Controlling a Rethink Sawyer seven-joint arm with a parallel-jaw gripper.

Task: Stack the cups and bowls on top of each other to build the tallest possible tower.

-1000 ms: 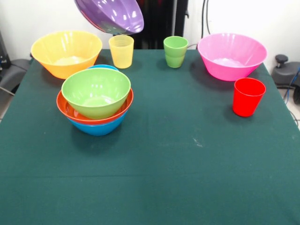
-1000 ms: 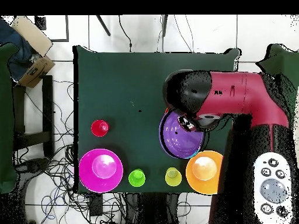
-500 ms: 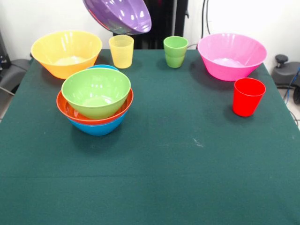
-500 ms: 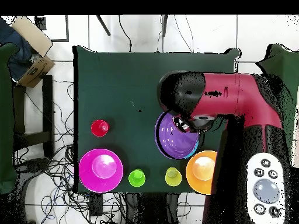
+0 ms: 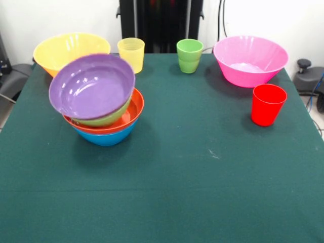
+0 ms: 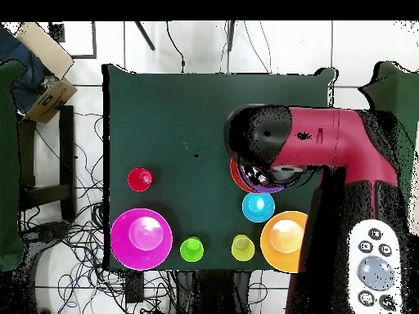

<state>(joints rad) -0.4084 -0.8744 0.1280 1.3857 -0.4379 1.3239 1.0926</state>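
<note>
The purple bowl (image 5: 91,86) lies tilted on the green bowl (image 5: 109,119), which is nested in the red-orange bowl (image 5: 129,109) and the big blue bowl (image 5: 106,137); this tower stands at the left of the front view. No gripper shows in the front view. In the overhead view the red arm (image 6: 327,143) covers the tower, and the gripper (image 6: 266,173) beneath it is mostly hidden. A small blue bowl (image 6: 258,206) sits beside the tower. Along the back edge stand the yellow-orange bowl (image 5: 71,45), yellow cup (image 5: 131,54), green cup (image 5: 190,55) and pink bowl (image 5: 250,61). The red cup (image 5: 268,104) stands alone.
The dark green tablecloth (image 5: 192,177) covers the whole table. A black stand (image 5: 162,20) rises behind the back edge. Off the table, a cardboard box (image 6: 49,94) and cables lie on the floor.
The purple bowl, held high above the back of the table before, has come down and now rests tilted on the green bowl. The gripper still does not show in the front view.
</note>
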